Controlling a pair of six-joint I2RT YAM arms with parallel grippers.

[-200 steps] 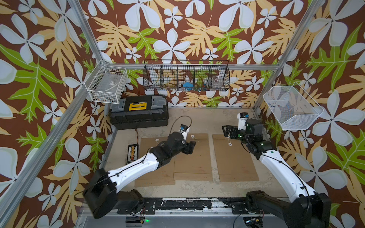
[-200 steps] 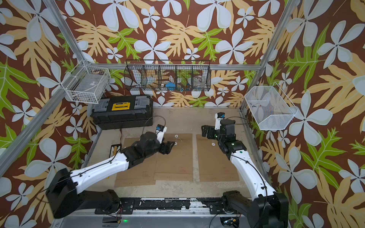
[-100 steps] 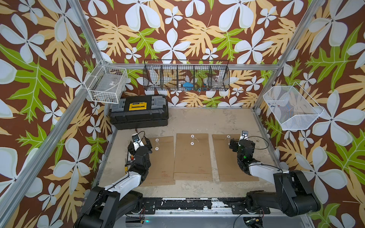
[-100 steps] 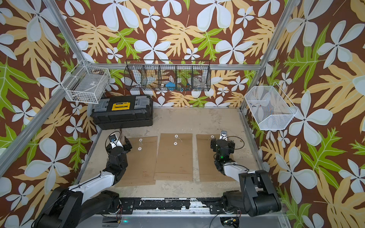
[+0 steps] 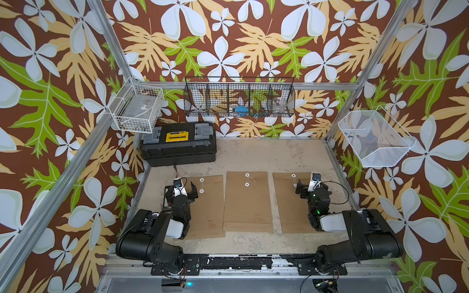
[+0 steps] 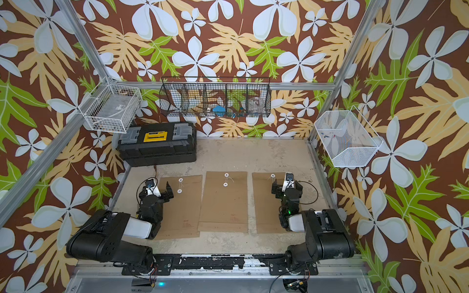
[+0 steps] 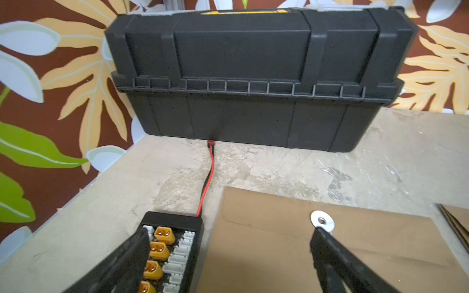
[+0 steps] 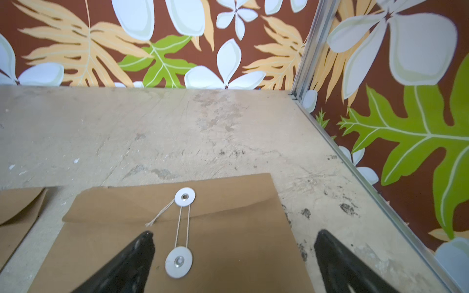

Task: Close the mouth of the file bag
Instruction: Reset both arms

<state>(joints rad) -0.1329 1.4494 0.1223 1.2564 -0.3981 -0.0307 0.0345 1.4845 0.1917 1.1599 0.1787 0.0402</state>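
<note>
Spanning the floral-walled cell, the worn table (image 5: 266, 152) carries a black toolbox (image 5: 177, 145) at its far left corner. Nearer the arms we see three brown envelopes flat in a row: the left file bag (image 5: 210, 210), the middle file bag (image 5: 247, 203) and the right file bag (image 5: 289, 203), flaps folded down. The left gripper (image 7: 229, 232) hangs spread wide and empty over the left file bag's outer edge, one finger above a connector board (image 7: 172, 253). The right gripper (image 8: 234, 233) gapes empty over the right file bag, where we note string (image 8: 177, 228) looped between its flap disc (image 8: 185, 196) and body disc (image 8: 178, 262).
</note>
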